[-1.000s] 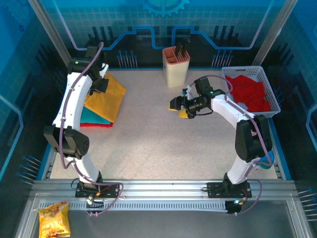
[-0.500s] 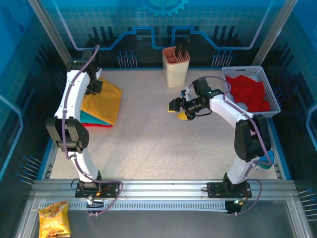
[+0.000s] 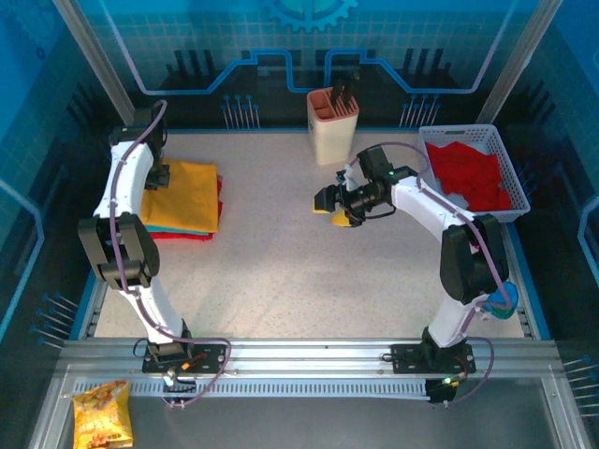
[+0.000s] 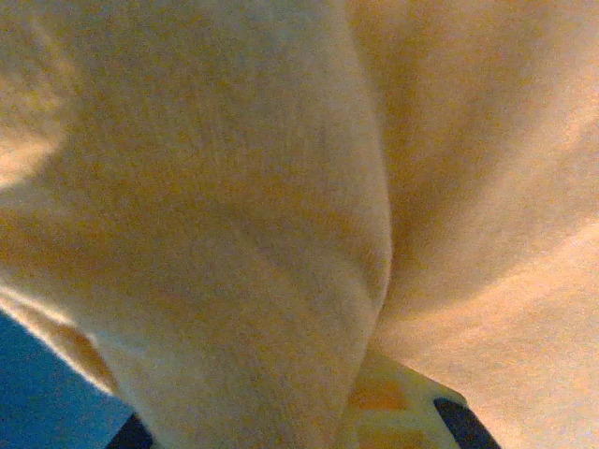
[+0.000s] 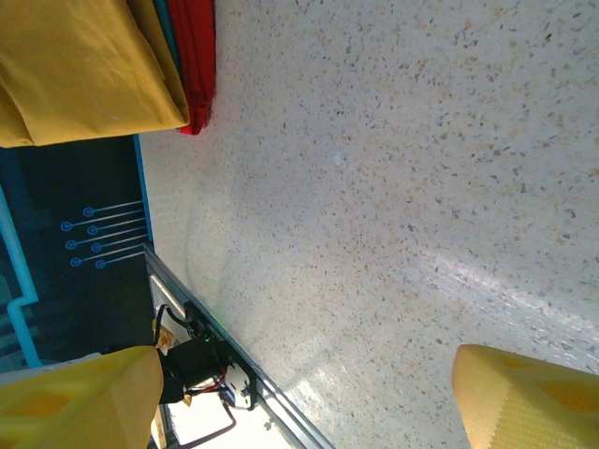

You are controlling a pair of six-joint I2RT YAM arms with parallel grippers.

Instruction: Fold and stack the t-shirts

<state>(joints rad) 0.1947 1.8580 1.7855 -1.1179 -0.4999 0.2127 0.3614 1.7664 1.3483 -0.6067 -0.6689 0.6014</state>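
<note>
Nearest to us, well behind both hands and off the tabletop (image 3: 281, 281), a yellow-orange snack bag (image 3: 103, 414) lies by the front rail. Further in, the right hand (image 3: 334, 210) hangs over bare speckled tabletop with its yellow fingers (image 5: 80, 398) spread wide and nothing between them; it is released. From its own camera we see the folded stack well beyond its fingertips.

That stack sits at the far left, and the left hand (image 3: 157, 174) is at its left edge. The mustard t-shirt (image 3: 192, 195) lies on top, flat and squared; the teal t-shirt (image 3: 164, 227) peeks out under it along the near edge, and the red t-shirt (image 3: 187, 235) is at the bottom, touching the tabletop. The left hand is clenched on a fold of the mustard t-shirt; its wrist camera has the yellow cloth pressed right up against it, bunched over the fingers (image 4: 384, 407).

Beyond the right hand stands a beige holder (image 3: 332, 126) with dark handles sticking up. To that hand's right, a white basket (image 3: 510, 173) holds heaped red cloth (image 3: 468, 173).
</note>
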